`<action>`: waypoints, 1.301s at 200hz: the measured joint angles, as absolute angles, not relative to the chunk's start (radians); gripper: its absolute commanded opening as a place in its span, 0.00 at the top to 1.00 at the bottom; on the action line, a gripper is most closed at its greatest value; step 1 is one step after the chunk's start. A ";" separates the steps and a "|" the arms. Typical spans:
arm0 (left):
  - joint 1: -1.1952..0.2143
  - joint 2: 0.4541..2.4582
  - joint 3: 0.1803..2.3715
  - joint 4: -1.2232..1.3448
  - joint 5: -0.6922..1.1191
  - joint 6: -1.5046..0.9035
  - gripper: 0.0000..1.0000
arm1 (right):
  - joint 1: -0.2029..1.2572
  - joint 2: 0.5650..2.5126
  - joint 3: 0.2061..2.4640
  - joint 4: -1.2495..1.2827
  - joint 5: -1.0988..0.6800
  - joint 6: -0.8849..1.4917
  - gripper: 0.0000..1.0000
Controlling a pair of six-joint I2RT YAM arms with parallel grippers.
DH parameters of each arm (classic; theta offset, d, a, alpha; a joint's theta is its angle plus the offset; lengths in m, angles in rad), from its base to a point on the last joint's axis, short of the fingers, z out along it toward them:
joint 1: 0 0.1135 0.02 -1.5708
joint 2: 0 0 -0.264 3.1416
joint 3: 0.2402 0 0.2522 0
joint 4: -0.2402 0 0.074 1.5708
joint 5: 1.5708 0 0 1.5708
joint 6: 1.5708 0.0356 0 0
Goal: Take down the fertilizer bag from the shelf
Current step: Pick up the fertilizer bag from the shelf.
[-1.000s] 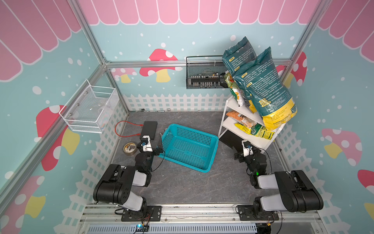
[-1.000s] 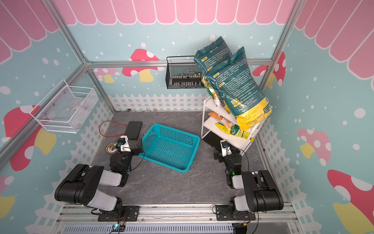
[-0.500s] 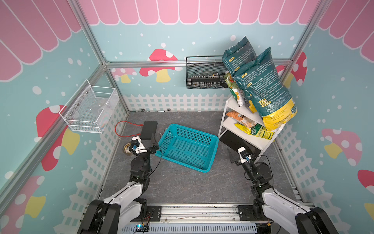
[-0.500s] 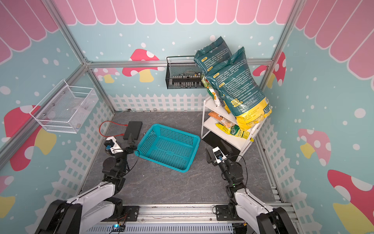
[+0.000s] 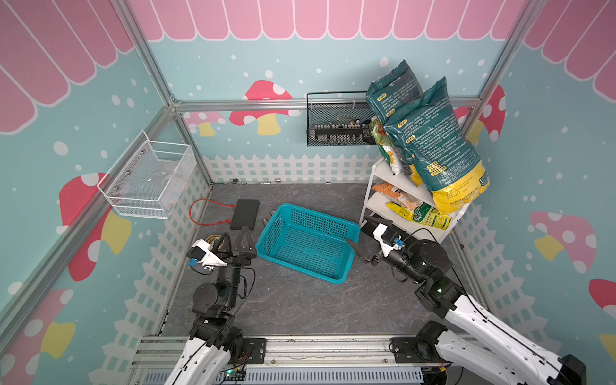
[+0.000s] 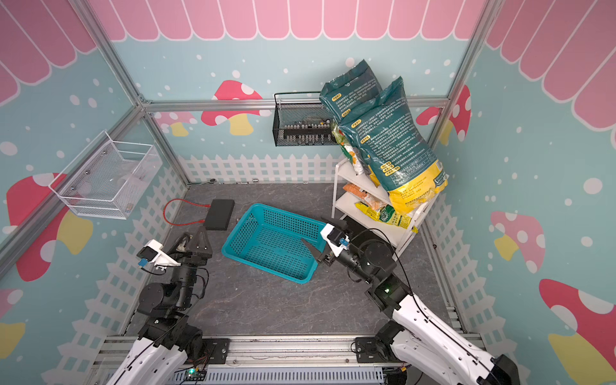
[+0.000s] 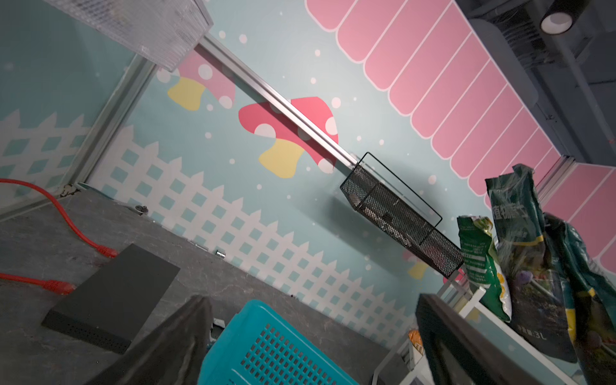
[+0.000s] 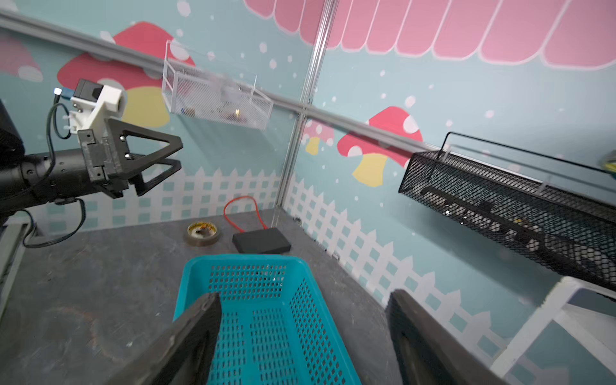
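The fertilizer bag, dark green with a yellow bottom, stands tilted on the top board of the shelf, the white rack at the desk's far right corner; a second dark green bag leans behind it, and in both top views the front bag's yellow end overhangs the shelf's near right edge. Smaller packets lie on the lower boards: an orange packet and a yellow-green packet. Just beside the shelf's near left corner hangs the right gripper, its arm stretched low from the desk's near right edge, forearm raised and wrist pointing toward the far left; its jaws stand wide apart, holding nothing, and the right wrist view looks between them down at the teal basket. That basket sits near the middle of the desk, its right rim close under one finger. The left gripper is raised at the basket's left side, its arm folded upright from the near left edge; its two dark fingers are spread, empty. Beyond it a black box with a red cable lies toward the far left corner, a tape roll nearby. A black wire basket hangs on the back wall, a white mesh basket on the left wall.
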State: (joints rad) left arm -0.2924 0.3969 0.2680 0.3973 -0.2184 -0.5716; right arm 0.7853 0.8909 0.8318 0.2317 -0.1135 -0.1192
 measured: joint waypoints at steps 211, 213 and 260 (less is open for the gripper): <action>-0.292 0.499 0.314 0.341 -0.276 -0.619 0.01 | 0.690 1.325 1.719 -0.471 0.955 -0.272 0.16; -0.292 0.499 0.314 0.341 -0.276 -0.619 0.01 | 0.683 1.325 1.721 -0.475 0.954 -0.271 0.16; -0.292 0.501 0.314 0.341 -0.276 -0.621 0.00 | 0.602 1.330 1.790 -0.512 0.970 -0.250 0.17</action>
State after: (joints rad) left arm -0.2924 0.5014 0.3138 0.3412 -0.2760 -0.6212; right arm 0.6022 1.3304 1.7905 -0.5117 0.9699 -0.2497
